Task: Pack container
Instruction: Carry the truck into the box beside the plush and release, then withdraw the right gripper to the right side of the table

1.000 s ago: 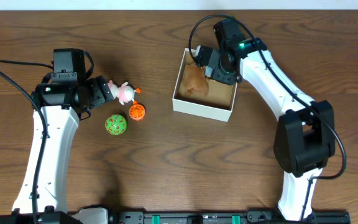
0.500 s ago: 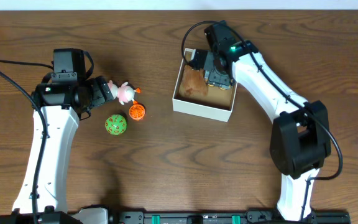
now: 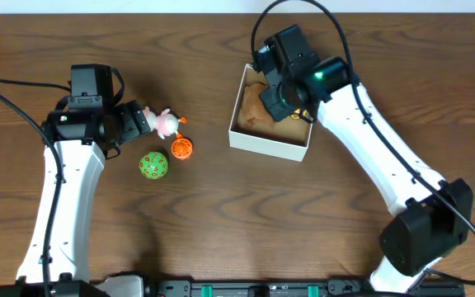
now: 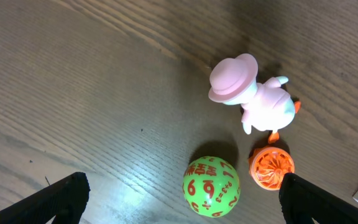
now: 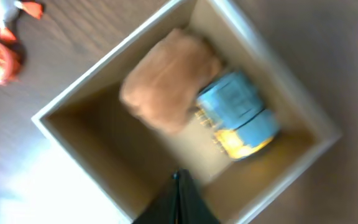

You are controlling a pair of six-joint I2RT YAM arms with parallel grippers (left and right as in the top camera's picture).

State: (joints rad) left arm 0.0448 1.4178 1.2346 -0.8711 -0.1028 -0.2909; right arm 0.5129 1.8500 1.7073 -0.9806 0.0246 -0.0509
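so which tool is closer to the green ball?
Left. The left tool hangs open a short way from the green ball, next to the pink duck; the right tool is over the box, well off to the side.

On your worktop (image 3: pixel 221 223), the container (image 3: pixel 268 142) sits at 3 o'clock from the duck toy (image 3: pixel 165 123), well apart. You have the numbered ball (image 3: pixel 152 166) at the duck toy's 7 o'clock and the ridged ball (image 3: pixel 181 149) at its 5 o'clock. Inside the container, a toy vehicle (image 5: pixel 241 115) touches a soft toy (image 5: pixel 169 81).
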